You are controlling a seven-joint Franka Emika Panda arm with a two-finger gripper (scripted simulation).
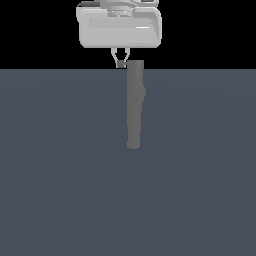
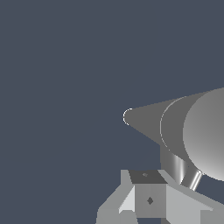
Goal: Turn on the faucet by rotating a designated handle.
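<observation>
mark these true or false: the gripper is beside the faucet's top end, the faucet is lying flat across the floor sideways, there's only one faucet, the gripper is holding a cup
1. The gripper is next to the top end of the faucet in the exterior view: true.
2. The faucet runs sideways across the picture: false, it runs top to bottom in the exterior view.
3. Only one faucet is in the scene: true.
4. The gripper holds a cup: false, no cup is there; its fingertips sit close together by the thin handle.
</observation>
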